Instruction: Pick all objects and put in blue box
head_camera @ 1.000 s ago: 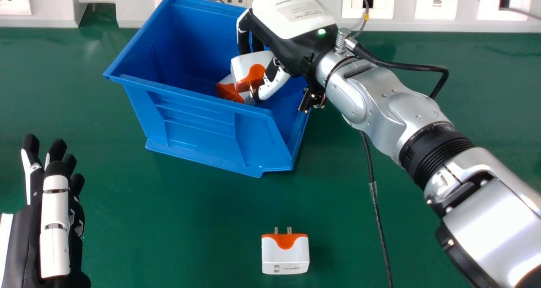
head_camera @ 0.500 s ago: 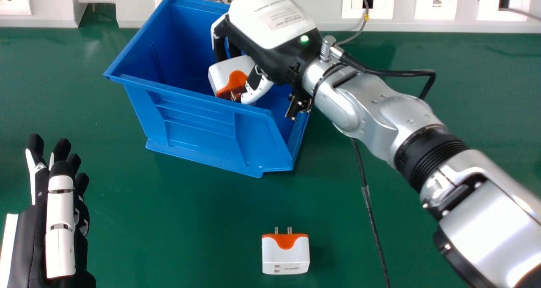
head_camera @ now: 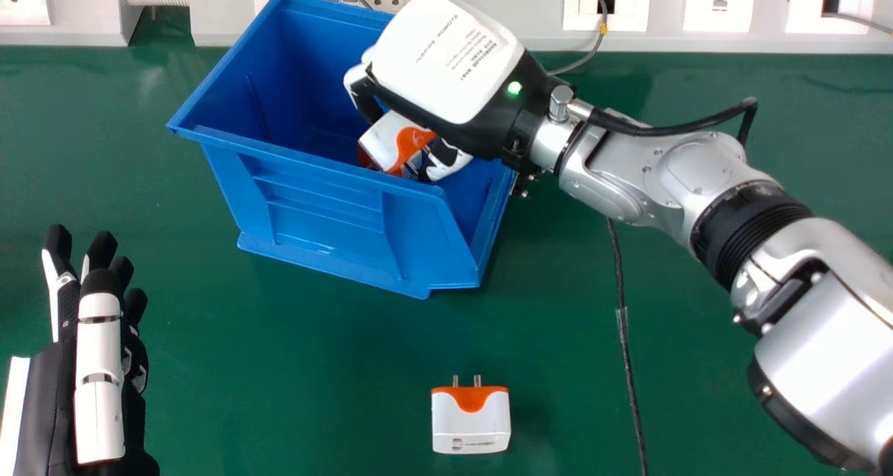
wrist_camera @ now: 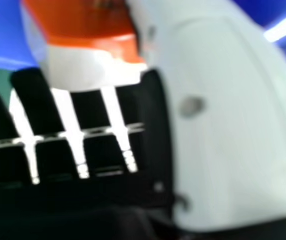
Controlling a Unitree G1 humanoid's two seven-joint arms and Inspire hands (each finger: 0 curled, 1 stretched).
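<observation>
Here, right hand (head_camera: 446,64) part-closed, fingers and thumb gripping white-orange adapter (head_camera: 382,141) inside blue box (head_camera: 324,214). Second adapter (head_camera: 471,427) on green table (head_camera: 279,378). Left hand (head_camera: 99,378) at head view's left, fingers fairly straight.

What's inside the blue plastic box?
A white-and-orange plug adapter, held in the right hand, and an orange patch beside it, probably a second adapter. The hand and the near wall of the box cover part of the floor; anything there is hidden.
</observation>
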